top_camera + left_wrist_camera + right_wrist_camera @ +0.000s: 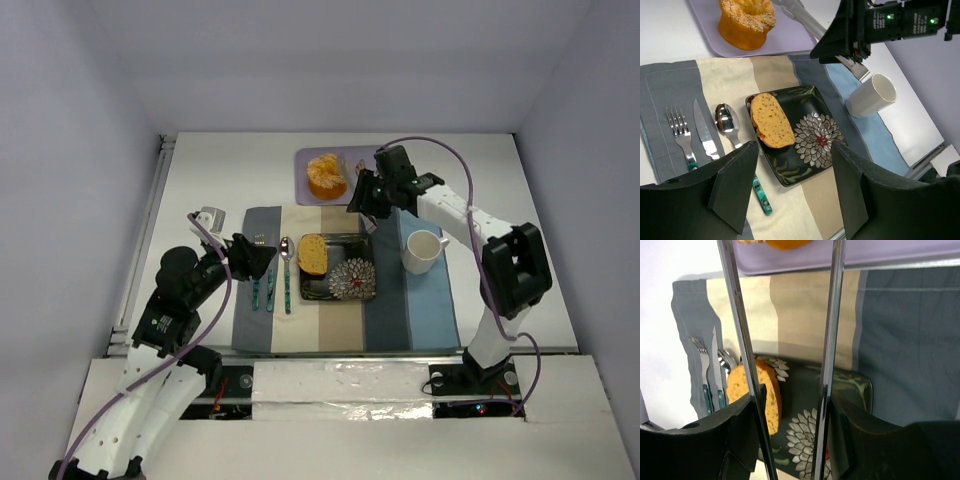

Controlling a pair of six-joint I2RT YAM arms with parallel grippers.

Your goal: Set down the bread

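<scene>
The bread (313,254), a golden-yellow slice with a browner crust, lies on the left half of a black floral plate (345,245). It also shows in the left wrist view (771,120) and in the right wrist view (737,387). My right gripper (370,195) hovers above the plate's far edge. It (792,400) is part open, holding metal tongs (830,315), whose arms stand apart with nothing between them. My left gripper (262,255) is open and empty over the cutlery, left of the plate; in its own view (795,150) nothing sits between the fingers.
A bundt cake (327,175) sits on a lavender tray (305,190) behind the plate. A white mug (424,250) stands right of the plate. A fork, knife and spoon (285,270) lie left of it on the striped placemat (420,310).
</scene>
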